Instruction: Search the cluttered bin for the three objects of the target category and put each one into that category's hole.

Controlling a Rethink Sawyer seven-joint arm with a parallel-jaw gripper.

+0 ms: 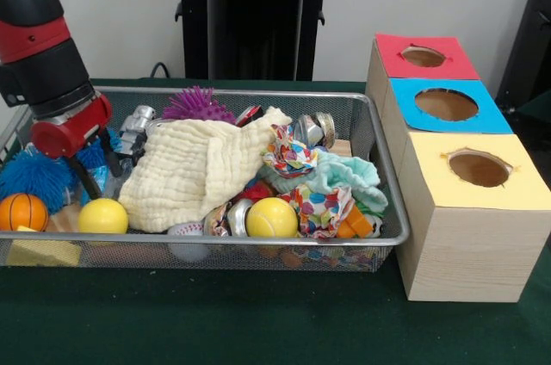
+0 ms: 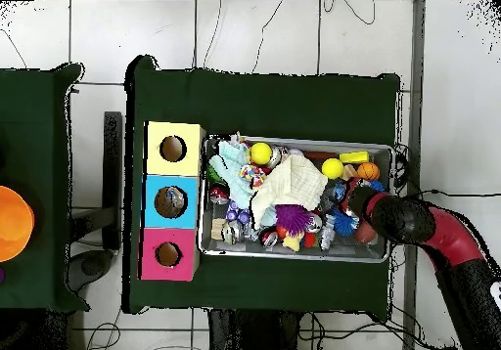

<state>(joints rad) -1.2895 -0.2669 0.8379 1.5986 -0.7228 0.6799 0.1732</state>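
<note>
Reaching down into the left end of the wire bin, my arm has its pincer low among the toys, beside the blue spiky ball and just left of the cream cloth. Two dark fingers show splayed apart with nothing between them that I can make out, so I read the pincer as released, probing rather than carrying.

I'd guess the balls are the target category, though nothing marks it. I count two yellow balls along the near wall, one small basketball at the near left corner, one white ball half under the cloth, and one purple spiky ball at the far side. The cloth lies draped over the middle, probably hiding more, which is why searching matters. A patterned fabric and a mint cloth crowd the right end.

The wooden box stands on the green worktop just right of the bin, so drops stay short. It has three holes: red hole far, blue hole middle, yellow hole near. The blue hole has something crumpled and greyish in it; the other two look empty from here.
</note>
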